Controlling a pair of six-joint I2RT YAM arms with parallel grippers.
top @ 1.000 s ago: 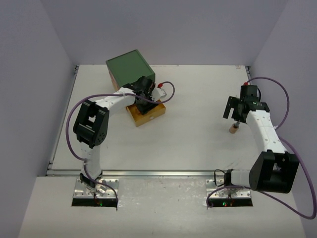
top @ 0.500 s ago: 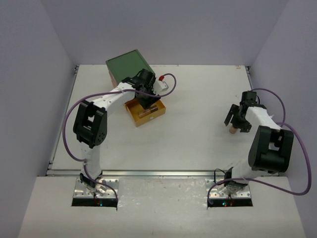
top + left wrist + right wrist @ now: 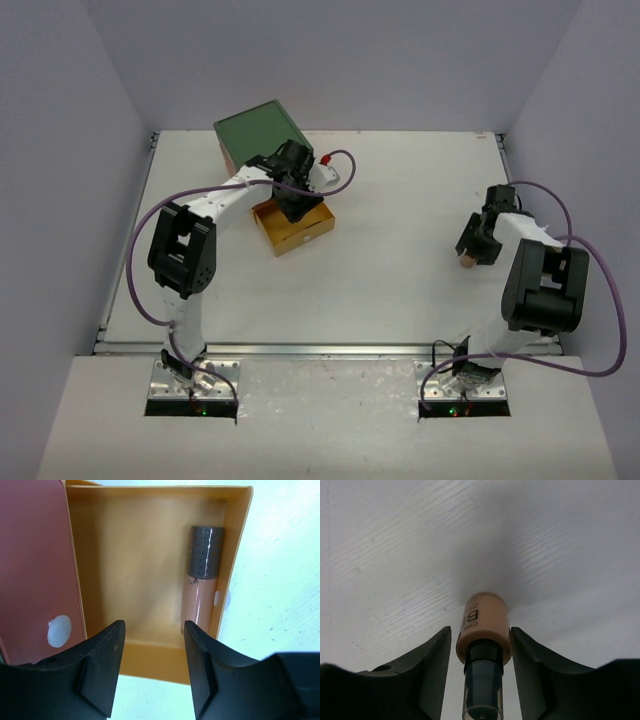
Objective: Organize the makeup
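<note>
Top view: little peach dark-capped bottle (image 3: 467,262) stands on the white tabletop (image 3: 400,290) under the right hand (image 3: 472,243). Left wrist: left hand (image 3: 154,630) spread, empty, over the yellow drawer (image 3: 125,555) (grey-capped tube (image 3: 200,590) inside). Right wrist: fingers (image 3: 432,670) flank the bottle closely, pinch unclear; I'd centre it, then lift straight.

Soft, even overhead light keeps the white table (image 3: 400,290) bright with only faint shadows, while up close a diffuse grey shadow spreads behind the tan bottle (image 3: 482,622), whose nearest cap end blurs.
</note>
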